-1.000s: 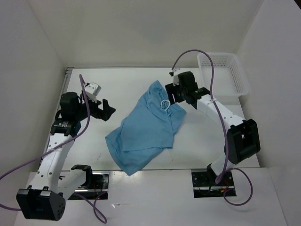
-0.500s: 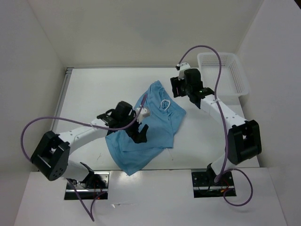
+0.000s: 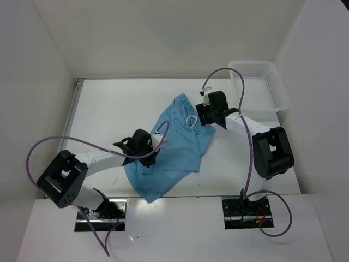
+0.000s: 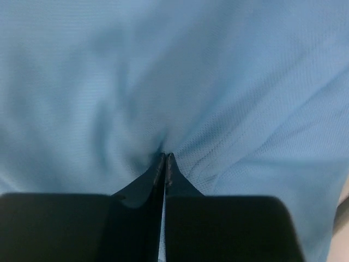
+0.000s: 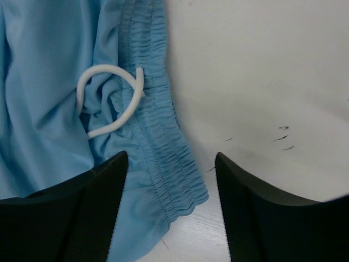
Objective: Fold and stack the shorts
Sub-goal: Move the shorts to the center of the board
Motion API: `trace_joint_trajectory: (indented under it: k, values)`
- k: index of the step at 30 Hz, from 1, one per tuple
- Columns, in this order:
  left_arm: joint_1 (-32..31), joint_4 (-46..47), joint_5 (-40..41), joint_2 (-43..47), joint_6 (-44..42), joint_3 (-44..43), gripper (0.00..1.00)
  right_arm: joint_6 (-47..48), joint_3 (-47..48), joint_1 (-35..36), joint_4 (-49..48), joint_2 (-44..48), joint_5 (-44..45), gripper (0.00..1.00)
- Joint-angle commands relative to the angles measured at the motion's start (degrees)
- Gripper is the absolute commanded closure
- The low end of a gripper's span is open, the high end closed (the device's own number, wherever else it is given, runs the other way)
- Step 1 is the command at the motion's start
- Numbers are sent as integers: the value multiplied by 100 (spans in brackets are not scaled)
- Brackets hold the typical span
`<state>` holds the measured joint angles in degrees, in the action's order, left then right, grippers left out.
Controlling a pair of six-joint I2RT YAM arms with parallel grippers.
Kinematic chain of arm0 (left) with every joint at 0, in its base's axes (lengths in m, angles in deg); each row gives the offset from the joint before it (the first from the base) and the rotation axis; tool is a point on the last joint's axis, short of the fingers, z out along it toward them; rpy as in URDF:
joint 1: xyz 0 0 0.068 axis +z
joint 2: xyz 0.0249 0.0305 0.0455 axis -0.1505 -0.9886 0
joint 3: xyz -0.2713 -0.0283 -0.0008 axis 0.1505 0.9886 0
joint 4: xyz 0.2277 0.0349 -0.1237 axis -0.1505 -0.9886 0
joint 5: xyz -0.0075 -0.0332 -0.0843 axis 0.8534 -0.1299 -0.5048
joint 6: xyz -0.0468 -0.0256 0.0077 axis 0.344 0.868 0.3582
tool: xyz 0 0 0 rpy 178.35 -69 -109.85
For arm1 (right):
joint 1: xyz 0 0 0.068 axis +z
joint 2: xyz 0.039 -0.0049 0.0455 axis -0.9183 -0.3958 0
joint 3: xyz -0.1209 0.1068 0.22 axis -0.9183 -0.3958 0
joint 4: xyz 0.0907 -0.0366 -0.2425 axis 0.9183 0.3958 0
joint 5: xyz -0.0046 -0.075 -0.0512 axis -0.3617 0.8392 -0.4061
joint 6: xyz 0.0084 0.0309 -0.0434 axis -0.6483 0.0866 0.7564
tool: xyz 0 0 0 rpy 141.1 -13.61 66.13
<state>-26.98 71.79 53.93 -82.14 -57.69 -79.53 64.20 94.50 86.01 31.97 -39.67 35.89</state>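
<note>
Overhead, a white counter (image 3: 109,103) boxed in by pale walls (image 3: 163,33) carries the shorts (image 3: 174,147) rumpled mid-counter, a mesh basket (image 3: 256,64) in its far right corner. Only the wrist views settle the grips: the left gripper (image 4: 165,158) is pinched tight on blue cloth, the right gripper (image 5: 170,158) spread wide over the gathered waistband (image 5: 158,109) beside the looped drawstring (image 5: 109,67).

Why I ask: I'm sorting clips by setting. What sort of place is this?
Probably a robotics lab test cell, not a home: a white table walled by plain white panels, a left arm and right arm mounted at its near edge, with shorts and a mesh basket on it.
</note>
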Motion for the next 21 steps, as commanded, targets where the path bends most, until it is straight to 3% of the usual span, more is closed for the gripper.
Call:
trace_joint_trajectory:
  k: [1, 2, 3, 4, 9, 10, 13, 14, 18, 21]
  values:
    - [712, 173, 574, 173, -21, -311, 100, 220, -18, 17, -332, -152, 44, 35]
    - [942, 120, 575, 234, -21, -460, 100, 578, -18, 192, -332, -205, 131, 39]
    - [1667, 6, 575, 235, -21, -836, 100, 1104, -218, 420, -393, -258, 340, 49]
    - [1674, 5, 575, 235, -21, -840, 100, 1335, -290, 509, -393, -259, 343, 49]
    - [2973, 206, 716, 112, -21, -1234, 99, 1917, -396, 563, -95, -364, -104, 58]
    - [3288, 207, 716, 112, -21, -1314, 91, 2039, -396, 632, 10, -364, -227, 58]
    - [3458, -100, 409, 112, -21, -1542, 31, 2479, -448, 1027, 327, -242, -563, 58]
    - [3458, -370, 269, 225, -21, -1543, 21, 2402, -449, 1229, 327, -241, -615, 58]
    - [3257, -1154, -303, 366, -21, -1701, 19, 1664, 15, 1231, 214, -188, -616, 53]
    - [3124, -1340, -392, 366, -21, -1579, 21, 998, 533, 846, 143, -346, -650, 49]
